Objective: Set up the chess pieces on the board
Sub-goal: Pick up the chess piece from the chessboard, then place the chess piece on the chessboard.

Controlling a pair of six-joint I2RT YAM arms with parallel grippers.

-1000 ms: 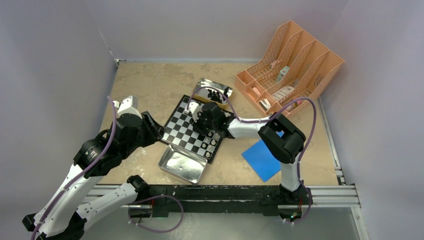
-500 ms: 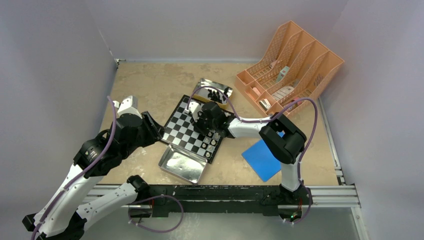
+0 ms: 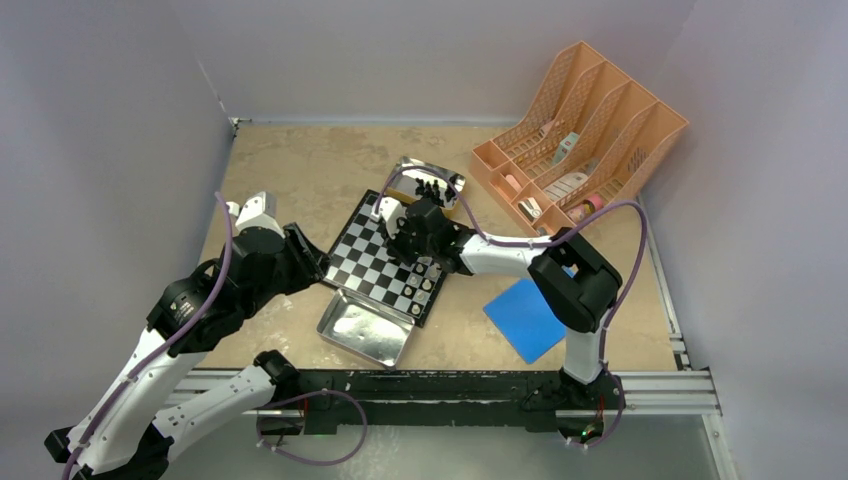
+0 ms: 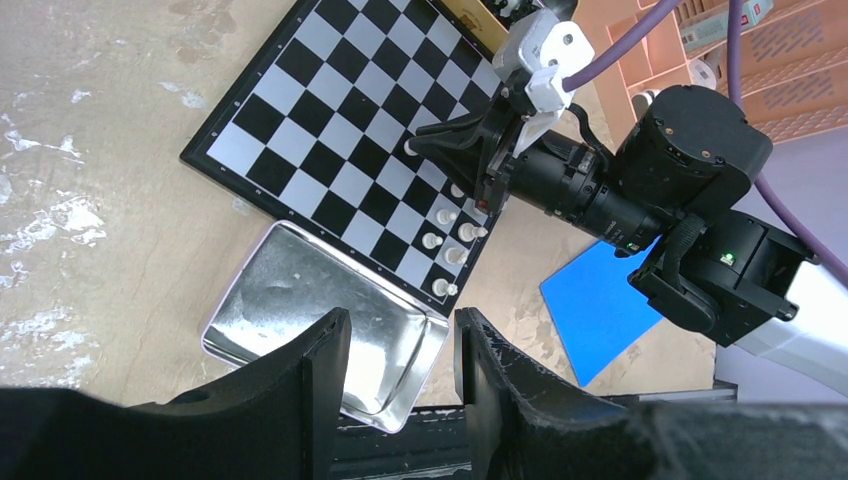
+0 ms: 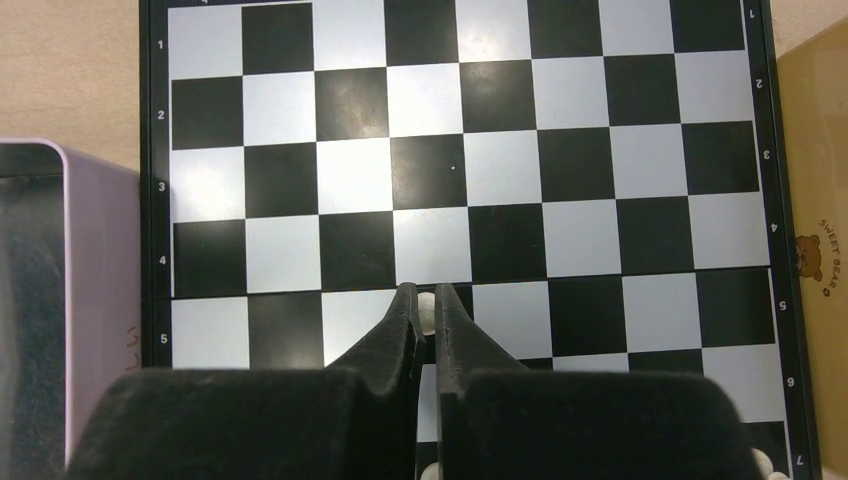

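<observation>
While left fingers (image 4: 305, 395) gape — right fingers (image 5: 398, 335) pinch a cream piece (image 5: 426, 308).

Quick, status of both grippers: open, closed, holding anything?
Left gripper: jaws open, holding nothing.
Right gripper: jaws closed on a white chess piece.

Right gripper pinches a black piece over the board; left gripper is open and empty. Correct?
No: the piece in the right gripper is cream-white, not black; the right wrist view shows it. It is over the board, and the left gripper is open and empty.
</observation>
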